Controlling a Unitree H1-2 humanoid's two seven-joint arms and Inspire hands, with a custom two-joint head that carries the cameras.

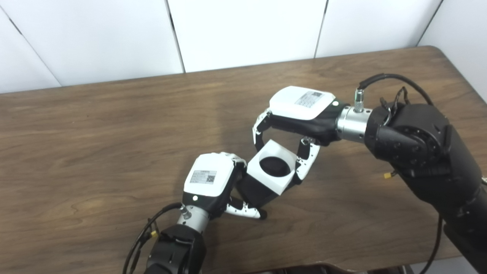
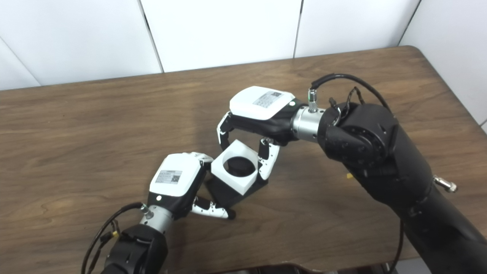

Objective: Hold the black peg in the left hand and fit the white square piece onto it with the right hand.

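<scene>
black peg (image 1: 274, 166): dark top in the hole, tilted | white square piece (image 1: 272, 167): around it, tilted, off table

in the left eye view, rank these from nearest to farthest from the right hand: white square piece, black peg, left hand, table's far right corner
1. white square piece, between the right hand's fingers
2. black peg, just below the piece
3. left hand, lower left
4. table's far right corner, upper right

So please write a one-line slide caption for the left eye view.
Left hand holds the black peg while the right hand sets the white square piece over it, above the wooden table.
</scene>
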